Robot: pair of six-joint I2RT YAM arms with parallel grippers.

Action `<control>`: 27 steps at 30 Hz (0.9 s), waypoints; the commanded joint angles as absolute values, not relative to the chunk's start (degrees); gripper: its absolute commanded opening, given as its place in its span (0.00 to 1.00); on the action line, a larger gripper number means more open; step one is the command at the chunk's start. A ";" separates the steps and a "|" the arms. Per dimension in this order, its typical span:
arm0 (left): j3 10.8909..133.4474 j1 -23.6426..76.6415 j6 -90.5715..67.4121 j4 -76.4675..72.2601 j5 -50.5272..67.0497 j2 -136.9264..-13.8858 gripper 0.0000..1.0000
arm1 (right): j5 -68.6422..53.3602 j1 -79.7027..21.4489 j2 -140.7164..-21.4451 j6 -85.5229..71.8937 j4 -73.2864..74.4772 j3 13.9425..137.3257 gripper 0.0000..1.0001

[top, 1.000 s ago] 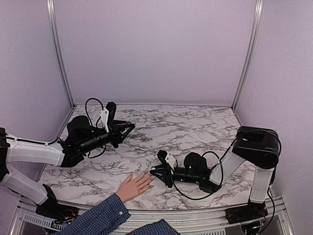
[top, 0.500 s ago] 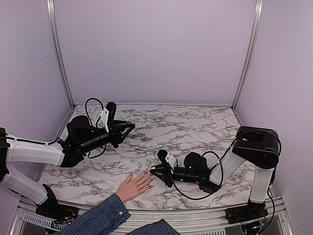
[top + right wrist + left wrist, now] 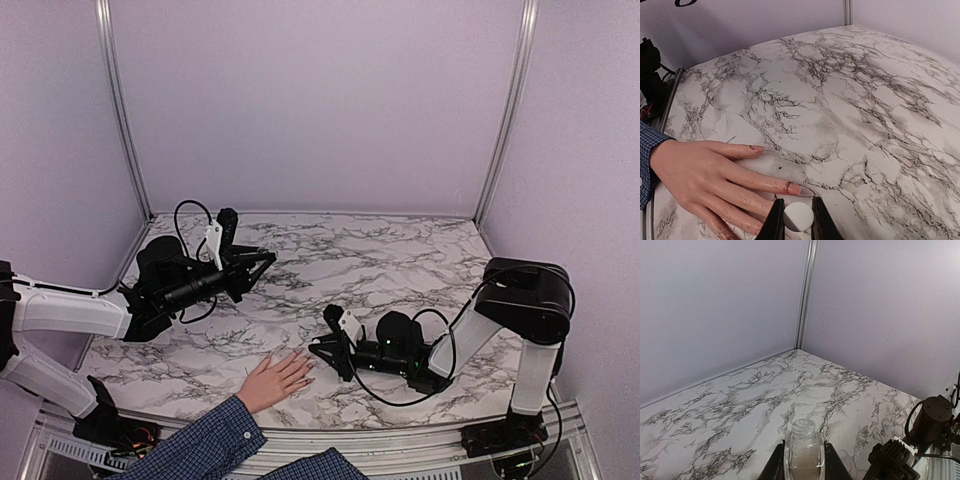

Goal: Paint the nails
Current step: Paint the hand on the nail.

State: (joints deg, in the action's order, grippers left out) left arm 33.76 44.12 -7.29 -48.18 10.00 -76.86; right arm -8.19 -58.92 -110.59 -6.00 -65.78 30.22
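Observation:
A light-skinned hand [image 3: 275,380] in a blue plaid sleeve [image 3: 200,450] lies flat at the table's near edge, fingers pointing right. In the right wrist view its nails show pinkish-red: the thumb nail [image 3: 756,148] and the index nail [image 3: 796,188], with red smears on the skin. My right gripper [image 3: 798,214] is shut on a white round cap [image 3: 798,216] seen end-on, just beside the index fingertip; any brush below it is hidden. My left gripper [image 3: 803,455], raised over the table's left side [image 3: 262,262], is shut on a clear glass bottle [image 3: 803,447] with an open threaded neck.
The marble table [image 3: 400,260] is boxed in by lilac walls with metal corner posts [image 3: 505,110]. The right arm's black body [image 3: 400,350] lies low along the near right of the table. The right arm's base [image 3: 932,417] shows at the left wrist view's right edge.

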 commanded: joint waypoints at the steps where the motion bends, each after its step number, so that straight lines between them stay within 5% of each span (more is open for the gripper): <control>1: 33.79 43.76 -7.03 -50.83 9.91 -76.47 0.00 | -6.60 -58.62 -110.68 -6.68 -65.18 31.45 0.00; 27: 33.49 43.77 -6.94 -50.80 9.67 -76.18 0.00 | -3.43 -57.10 -109.41 -6.50 -63.08 31.12 0.00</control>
State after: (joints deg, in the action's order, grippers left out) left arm 33.76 44.12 -7.29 -48.18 10.00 -76.86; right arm -4.54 -57.82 -110.59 -6.00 -63.35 30.24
